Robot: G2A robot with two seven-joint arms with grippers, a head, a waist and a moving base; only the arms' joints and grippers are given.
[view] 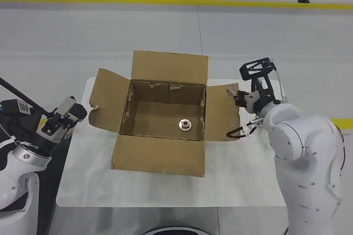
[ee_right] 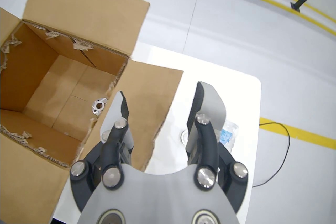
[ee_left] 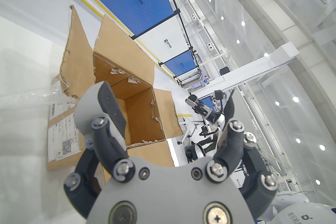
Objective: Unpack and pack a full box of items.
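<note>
Centre of table: cardboard box (view: 159,155), open, mouth facing up, standing on the white table (view: 165,191).
Box, long axis: runs left to right.
Box, flaps: all four folded outward; far flap tilted up and away, near flap sloping down toward the near edge, left and right flaps spread to the sides; torn paper along the inner rims.
Box, contents: one small metal part (view: 184,124) on the box floor, right of centre and toward the near wall.
Metal part, lie: flat on the floor, central hole facing up; too small to tell a long axis.
Left pincer (ee_left: 168,97): spread wide, holding nothing; off the left edge of the table, beyond the left flap and well apart from the box, aimed across at the box.
Right pincer (ee_right: 160,91): spread, holding nothing; raised at the right side of the box near the right flap, not touching it, aimed toward the far side.
Box relative to pincers: between the two, nearer the right one.
Metal part relative to pincers: down inside the box, apart from both, nearer the right.
Right of box, on table: clear plastic bottle (ee_right: 229,131) with a blue label, partly hidden behind a finger of the right pincer.
</note>
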